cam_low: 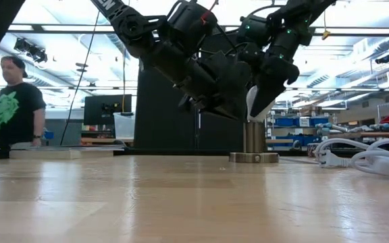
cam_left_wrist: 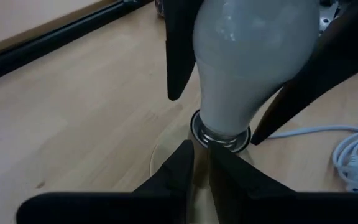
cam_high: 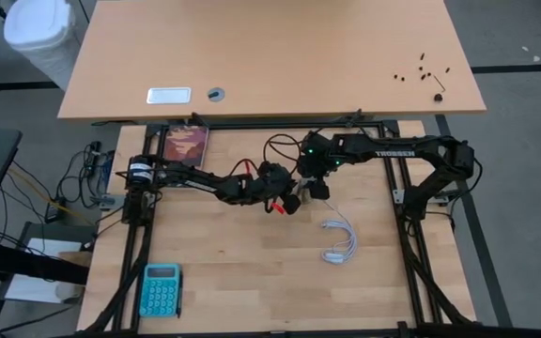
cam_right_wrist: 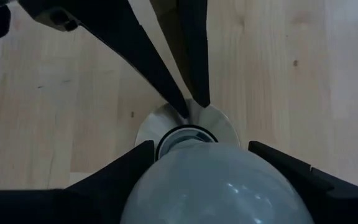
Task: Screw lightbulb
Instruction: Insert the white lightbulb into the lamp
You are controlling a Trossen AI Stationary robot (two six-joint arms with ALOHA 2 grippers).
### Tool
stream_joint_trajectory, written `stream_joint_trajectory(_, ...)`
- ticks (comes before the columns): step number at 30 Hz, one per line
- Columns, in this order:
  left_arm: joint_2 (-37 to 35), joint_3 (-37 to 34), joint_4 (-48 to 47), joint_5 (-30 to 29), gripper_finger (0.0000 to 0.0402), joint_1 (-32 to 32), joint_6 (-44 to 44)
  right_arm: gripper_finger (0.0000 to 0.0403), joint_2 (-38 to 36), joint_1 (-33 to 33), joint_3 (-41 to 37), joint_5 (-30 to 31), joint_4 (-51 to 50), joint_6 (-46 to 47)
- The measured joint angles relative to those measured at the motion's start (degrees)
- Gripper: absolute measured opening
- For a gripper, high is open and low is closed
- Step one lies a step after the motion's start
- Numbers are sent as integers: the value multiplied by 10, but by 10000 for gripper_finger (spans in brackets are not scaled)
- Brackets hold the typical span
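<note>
The lightbulb (cam_left_wrist: 250, 59) stands upright with its screw base seated in the neck of the socket (cam_low: 253, 138); the right gripper (cam_right_wrist: 194, 180) comes down from above and has its jaws spread around the frosted dome, one finger (cam_right_wrist: 114, 171) on each flank, pinching the glass; the left gripper (cam_left_wrist: 201, 165) sits lower, its jaws pressed together against the socket's neck just below the bulb's collar, apparently steadying the base on the table (cam_low: 181, 202).

The likeliest fault from here is cross-threading; if the bulb tilts between the right jaws while turning, the thread would bite askew and jam. The smooth dome could also slip in those jaws, so the wrist would turn and the bulb would not; too hard a squeeze instead risks cracking the glass. The left jaws hold a narrow metal neck with little purchase; should they slide off, the socket could spin with the bulb, dragging the white cable (cam_high: 339, 239) running up close to both grippers.
</note>
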Motion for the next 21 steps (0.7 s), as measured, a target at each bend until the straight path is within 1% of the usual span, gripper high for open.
stream_joint_trajectory(3, 0, 0, -6, 0, 51, 0, 0, 273, -1, 0, 0, -3, 0, 0)
stream_joint_trajectory(5, 0, 0, -26, 4, 51, 0, 3, 284, -1, 0, 0, -12, 0, 0)
stream_joint_trajectory(8, 0, 0, -51, 39, 51, 0, 2, 296, -1, 0, -1, -17, 1, -1)
stream_joint_trajectory(10, 3, 0, -48, 53, 51, 0, 11, 298, -1, 0, -1, -18, 2, -3)
stream_joint_trajectory(12, 10, 0, -31, 55, 51, 0, 28, 297, -2, 0, -1, -20, 6, -3)
stream_joint_trajectory(15, 28, 1, -4, 66, 51, 0, 45, 295, -2, 0, -1, -35, 12, -5)
stream_joint_trajectory(16, 29, 0, -12, 70, 51, 0, 46, 295, -2, 0, -1, -38, 11, -9)
stream_joint_trajectory(18, 40, 1, 5, 69, 51, 2, 48, 295, -2, 0, -1, -44, 10, -24)
stream_joint_trajectory(21, 43, -1, -1, 68, 51, 2, 57, 293, 1, 0, -1, -44, 4, -44)
